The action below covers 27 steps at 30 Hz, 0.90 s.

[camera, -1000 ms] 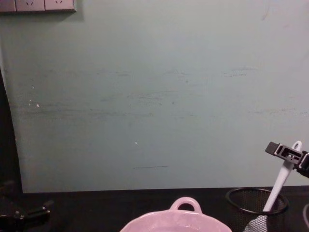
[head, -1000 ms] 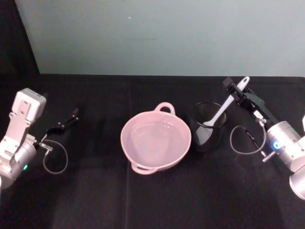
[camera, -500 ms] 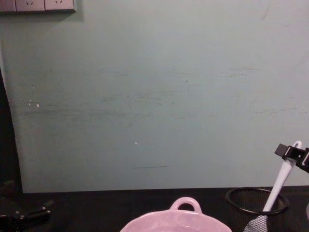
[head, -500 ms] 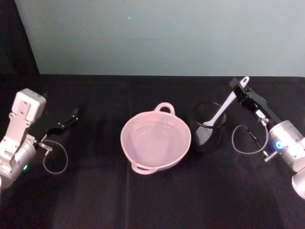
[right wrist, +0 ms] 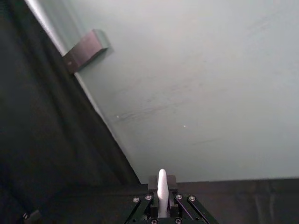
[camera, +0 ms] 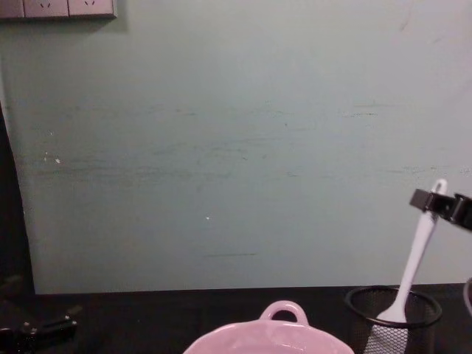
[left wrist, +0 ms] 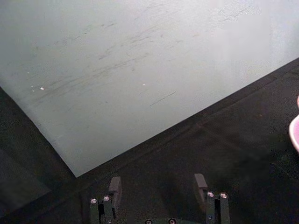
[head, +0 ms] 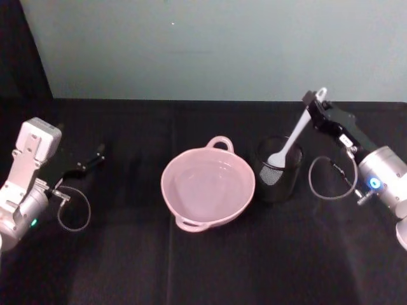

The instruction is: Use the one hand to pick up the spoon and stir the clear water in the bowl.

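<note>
- The black-clothed table (head: 127, 254) spreads across the head view, with a pale green wall (head: 191, 44) behind it.
- The pink bowl (head: 169, 190) stands at the middle of the table. Its loop handle (camera: 284, 313) points toward the wall, and in the chest view we see the bowl's (camera: 221, 345) rim at the bottom edge.
- The black mesh cup (head: 280, 187) stands upright just beside the bowl, on the robot's right. We cannot tell whether the two touch. From the chest we see the cup's (camera: 366, 304) round rim.
- The right gripper (head: 315, 105) hangs above and behind the cup, toward the wall, with its jaws clamped narrow on the top of the spoon handle. In its own wrist view we see the white handle (right wrist: 161, 186) pinched between the closed fingers (right wrist: 152, 183).
- The left gripper (head: 95, 154) rests low at the table's left side, well apart from the bowl. Its fingers (left wrist: 115, 186) stand wide apart with nothing between them.
- The spoon (head: 294, 136) slants down from the right gripper toward the cup. From the chest we see the spoon (camera: 417, 251) with its head level with the cup's rim, inside the opening, apart from the bowl.
</note>
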Available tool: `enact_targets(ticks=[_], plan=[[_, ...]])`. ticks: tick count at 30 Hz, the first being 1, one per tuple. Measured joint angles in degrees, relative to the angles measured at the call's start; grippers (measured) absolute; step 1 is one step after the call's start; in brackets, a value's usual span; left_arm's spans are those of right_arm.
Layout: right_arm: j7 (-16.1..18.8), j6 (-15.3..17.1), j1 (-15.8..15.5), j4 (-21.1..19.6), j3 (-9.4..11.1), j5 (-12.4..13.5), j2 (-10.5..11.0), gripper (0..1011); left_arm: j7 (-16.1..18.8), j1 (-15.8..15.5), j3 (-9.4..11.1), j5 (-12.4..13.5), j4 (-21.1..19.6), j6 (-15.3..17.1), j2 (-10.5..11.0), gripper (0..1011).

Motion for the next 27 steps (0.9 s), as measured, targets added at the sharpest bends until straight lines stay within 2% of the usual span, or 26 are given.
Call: enact_targets(ticks=[5, 15, 27], plan=[[-1.2, 1.9, 0.6, -4.2, -0.9, -2.9, 2.0, 120, 0.0, 0.0, 0.0, 0.0, 0.0, 0.0, 0.0, 1011], [-3.7, 8.3, 3.8, -13.0, -3.2, -10.1, 6.4, 119, 0.0, 0.0, 0.0, 0.0, 0.0, 0.0, 0.0, 1011], [-4.0, 12.1, 5.9, -16.5, -3.2, -12.2, 7.3, 119, 0.0, 0.0, 0.0, 0.0, 0.0, 0.0, 0.0, 1011]])
